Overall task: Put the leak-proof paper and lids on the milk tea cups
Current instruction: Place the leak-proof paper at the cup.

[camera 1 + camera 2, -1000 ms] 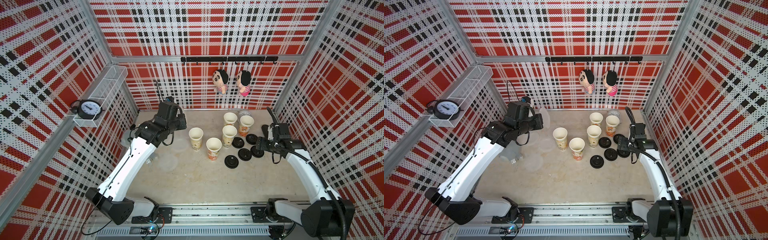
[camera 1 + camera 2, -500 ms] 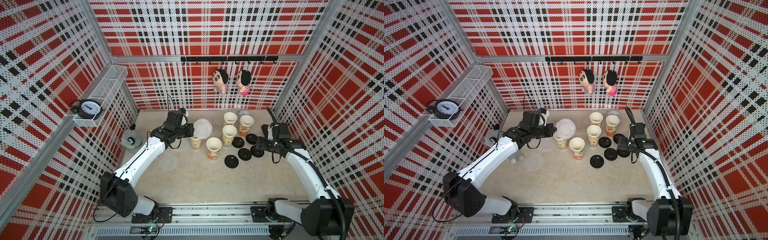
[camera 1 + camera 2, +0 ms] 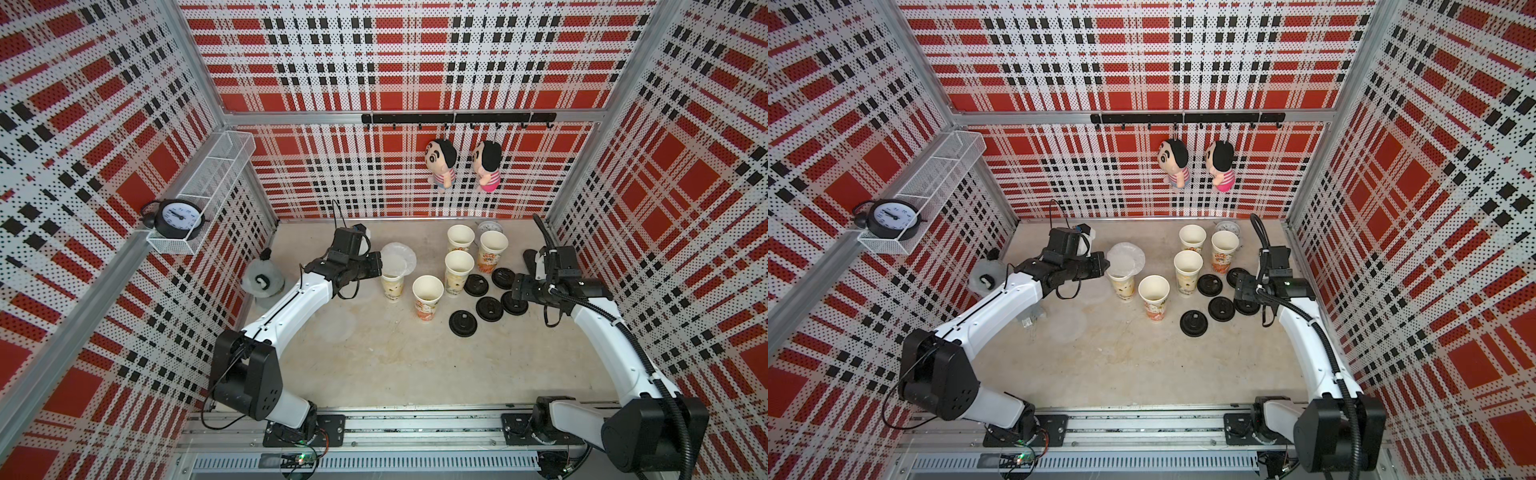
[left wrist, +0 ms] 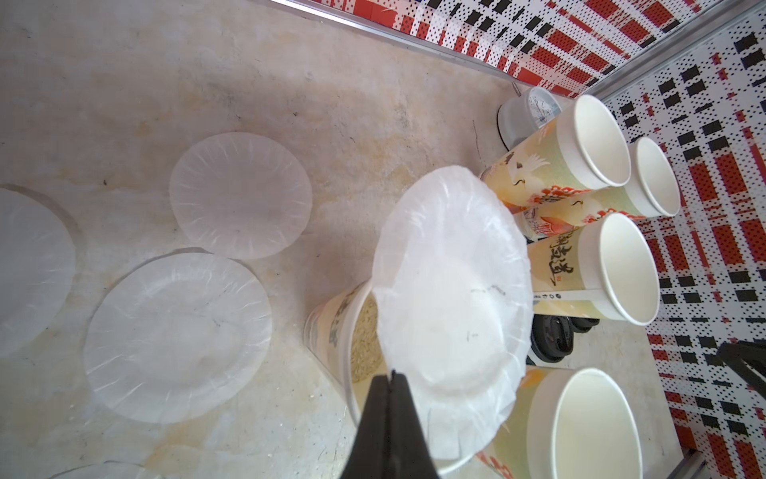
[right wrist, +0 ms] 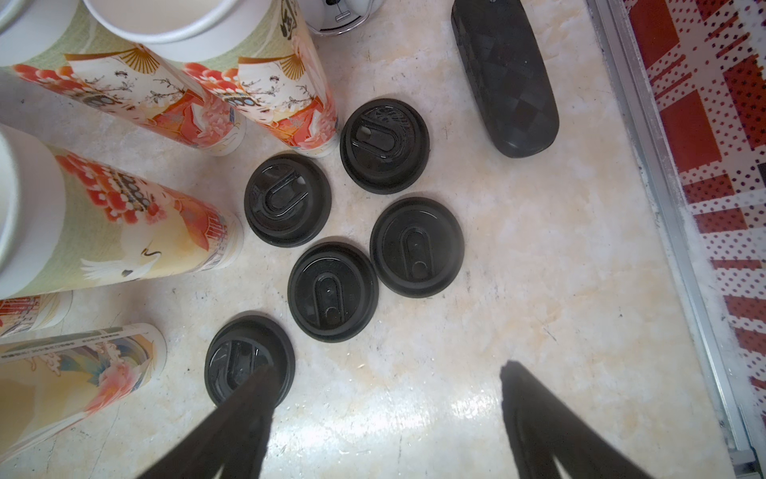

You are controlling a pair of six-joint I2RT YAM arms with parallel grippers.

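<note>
Right now, my left claw (image 4: 391,375) is pinched shut on the edge of one round sheet of leak-proof paper (image 4: 452,290), thin, translucent and whitish. The sheet hangs over the mouth of the leftmost milk tea cup (image 3: 392,287), shifted a little toward the far side, so a sliver of the cup's opening shows uncovered; I cannot tell whether the paper touches the rim. Four more milk tea cups (image 3: 459,270) stand open to the right of it, tall and white with orange printed pictures, grouped toward the far right of the table (image 3: 395,374). Four spare sheets (image 4: 178,336) lie flat on the table, left of the cups and nearer. My right claw (image 5: 387,369) hovers with its jaws spread wide, holding nothing, above five black lids (image 5: 331,290) that lie on the table just right of the cups.
</note>
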